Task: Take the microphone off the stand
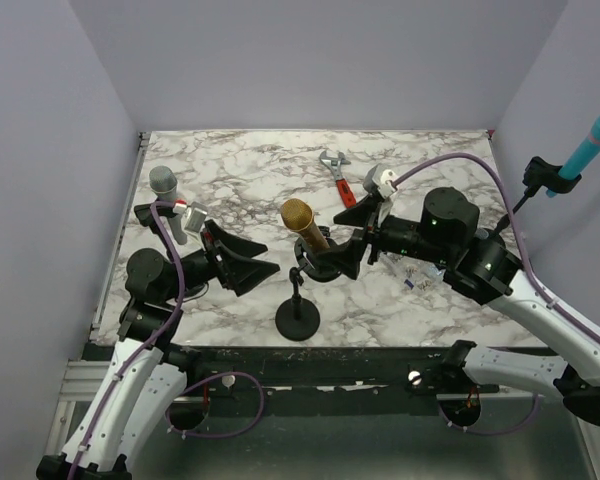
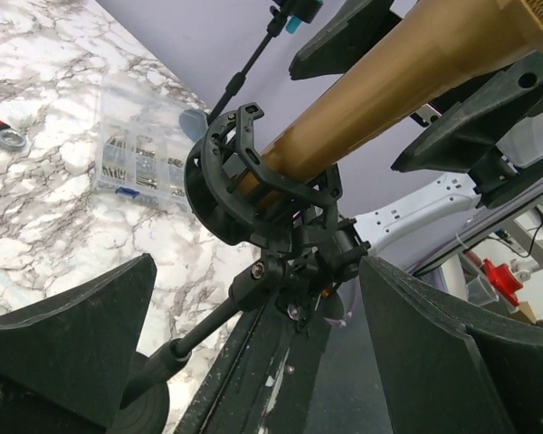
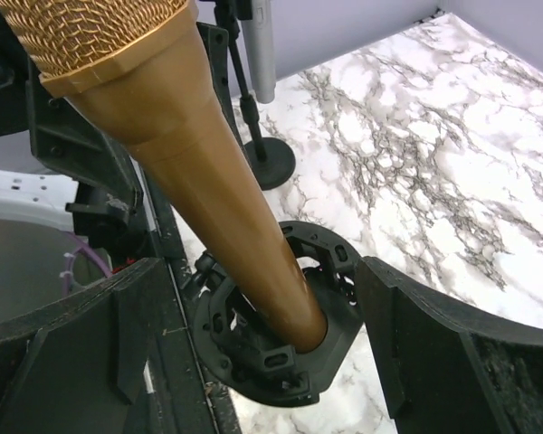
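A gold microphone (image 1: 302, 222) sits tilted in the black clip (image 1: 307, 264) of a short stand with a round base (image 1: 298, 322). My right gripper (image 1: 327, 258) is open, with a finger on each side of the clip (image 3: 281, 353) and the microphone's lower end (image 3: 208, 190), not touching them. My left gripper (image 1: 260, 258) is open and empty, just left of the stand. In the left wrist view the clip (image 2: 240, 181), the stand rod (image 2: 208, 325) and the microphone (image 2: 407, 86) lie between and beyond my left fingers (image 2: 63, 362).
A grey microphone (image 1: 164, 184) on a second stand is at the back left; its base (image 3: 271, 163) shows in the right wrist view. A red wrench (image 1: 342, 183) lies at the back. A clear parts box (image 2: 145, 154) lies right of the stand. A teal microphone (image 1: 595, 140) stands at the table's right edge.
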Controlling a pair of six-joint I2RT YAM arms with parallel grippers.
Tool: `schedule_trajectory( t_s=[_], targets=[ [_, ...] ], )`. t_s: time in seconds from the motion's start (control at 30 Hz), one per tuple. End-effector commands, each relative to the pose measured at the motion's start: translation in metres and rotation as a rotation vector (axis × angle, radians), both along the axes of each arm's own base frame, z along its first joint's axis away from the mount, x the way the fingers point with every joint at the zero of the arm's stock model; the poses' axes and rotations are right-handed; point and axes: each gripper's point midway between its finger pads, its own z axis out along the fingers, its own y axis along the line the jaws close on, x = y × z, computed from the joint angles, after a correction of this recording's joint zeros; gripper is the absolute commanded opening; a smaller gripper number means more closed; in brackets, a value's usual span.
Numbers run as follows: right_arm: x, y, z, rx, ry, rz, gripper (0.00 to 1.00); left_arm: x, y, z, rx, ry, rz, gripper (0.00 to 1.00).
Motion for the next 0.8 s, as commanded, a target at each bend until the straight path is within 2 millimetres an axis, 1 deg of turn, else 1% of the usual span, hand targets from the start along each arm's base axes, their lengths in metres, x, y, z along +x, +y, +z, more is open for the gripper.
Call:
schedule_trajectory(
  t_s=[0.0, 0.1, 0.27, 0.37, 0.4, 0.5, 0.57, 0.6, 0.77],
  targets=[
    [0.014, 0.014, 0.005, -0.023, -0.114, -0.06, 0.92, -0.001, 0.001, 0.0, -0.028, -0.001, 0.019, 0.98],
    [0.008, 0.023, 0.008, -0.011, -0.181, -0.064, 0.89, -0.002, 0.002, -0.001, -0.025, 0.0, 0.03, 0.99],
    [0.003, 0.029, 0.015, 0.051, -0.253, -0.073, 0.83, -0.003, 0.004, -0.004, -0.02, 0.003, 0.042, 0.98],
    [0.004, 0.03, 0.015, 0.068, -0.276, -0.085, 0.79, -0.004, 0.005, -0.006, -0.016, 0.009, 0.043, 0.99],
    [0.004, 0.031, 0.019, 0.087, -0.289, -0.089, 0.78, -0.005, 0.005, -0.006, -0.013, 0.006, 0.046, 0.99],
    [0.007, 0.031, 0.018, 0.089, -0.305, -0.108, 0.74, -0.005, 0.007, -0.004, 0.003, -0.01, 0.059, 0.99],
    [0.008, 0.03, 0.019, 0.088, -0.314, -0.117, 0.7, -0.004, 0.011, -0.006, 0.054, -0.028, 0.086, 0.98],
    [0.008, 0.029, 0.019, 0.092, -0.317, -0.119, 0.68, -0.003, 0.014, -0.002, 0.074, -0.042, 0.111, 0.98],
    [0.005, 0.031, 0.019, 0.098, -0.327, -0.101, 0.61, -0.001, 0.026, 0.005, 0.151, -0.105, 0.19, 0.98]
  ],
)
